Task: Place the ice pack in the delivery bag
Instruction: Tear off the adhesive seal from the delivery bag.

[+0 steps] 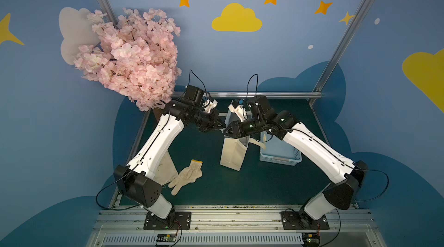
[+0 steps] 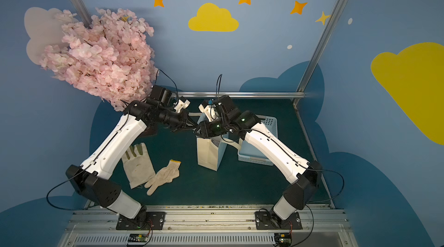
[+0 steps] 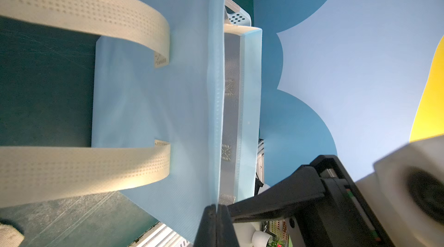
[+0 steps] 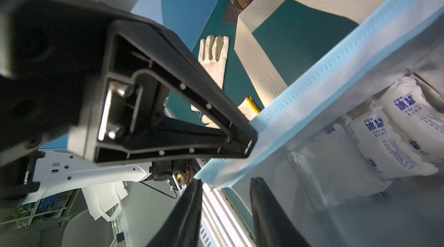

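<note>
Left arm: is being held stretched toward the bag (image 1: pixel 231 153) from the side away from the basket (image 1: pixel 278 158).
Left gripper (image 3: pixel 217 207): is being clamped shut on the bag's blue rim.
Right arm: is being held bent over the bag from the basket side.
Right gripper (image 4: pixel 227 180): is being held with jaws apart at the bag's mouth, nothing grasped.
Ice pack (image 4: pixel 382 142): is being held inside the bag, against the foil lining.

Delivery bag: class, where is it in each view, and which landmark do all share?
Top view: delivery bag mid-mat, beside basket.
Top view: delivery bag, likewise.
Left wrist: delivery bag's blue panel fills centre.
Right wrist: delivery bag's foil-lined mouth, ice packs inside.
Shared landmark: green mat.
</note>
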Motion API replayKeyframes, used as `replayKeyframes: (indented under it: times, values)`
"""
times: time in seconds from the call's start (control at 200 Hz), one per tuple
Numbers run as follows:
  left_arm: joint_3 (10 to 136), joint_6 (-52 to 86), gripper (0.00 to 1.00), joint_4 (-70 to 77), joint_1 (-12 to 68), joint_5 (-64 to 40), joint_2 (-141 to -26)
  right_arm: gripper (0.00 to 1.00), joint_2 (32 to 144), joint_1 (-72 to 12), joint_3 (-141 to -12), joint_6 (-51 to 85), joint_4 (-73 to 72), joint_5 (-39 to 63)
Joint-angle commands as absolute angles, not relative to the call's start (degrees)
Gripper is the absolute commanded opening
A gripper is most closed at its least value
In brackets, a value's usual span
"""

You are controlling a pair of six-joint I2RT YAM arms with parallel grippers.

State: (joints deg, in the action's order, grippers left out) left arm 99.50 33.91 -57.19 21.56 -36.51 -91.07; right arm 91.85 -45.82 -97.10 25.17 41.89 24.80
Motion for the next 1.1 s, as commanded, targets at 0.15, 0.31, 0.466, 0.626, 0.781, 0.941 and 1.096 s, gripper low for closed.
replayKeyframes:
  times: [0.15, 0.31, 0.466, 0.626, 0.781, 0.941, 1.096]
  values:
    - [99.14, 34.41, 0.03, -55.63, 21.79, -38.23, -90.46, 0.34, 92.36, -46.60, -97.89, 25.34, 41.75, 23.82]
    - [99.14, 34.41, 0.03, -55.56, 21.80, -38.24, -90.51, 0.26, 92.50, -46.60, -98.26, 25.49, 42.27, 22.86]
    - [98.97, 34.39, 0.03, -55.46, 21.76, -38.25, -90.47, 0.18, 92.46, -46.53, -98.35, 25.06, 42.80, 22.20]
    - [98.96, 34.28, 0.03, -55.37, 21.83, -38.23, -90.55, 0.12, 92.46, -46.43, -98.48, 24.77, 42.89, 21.90]
    - [99.18, 34.27, 0.03, -55.37, 21.82, -38.15, -90.63, 0.09, 93.11, -46.45, -99.35, 24.77, 43.07, 22.56]
    - [99.32, 34.40, 0.03, -55.41, 21.87, -38.06, -90.79, 0.00, 93.80, -46.55, -100.01, 24.83, 43.15, 23.73]
    - [99.32, 34.44, 0.03, -55.38, 21.73, -37.77, -90.62, 0.00, 93.22, -45.71, -100.46, 23.93, 44.83, 21.58]
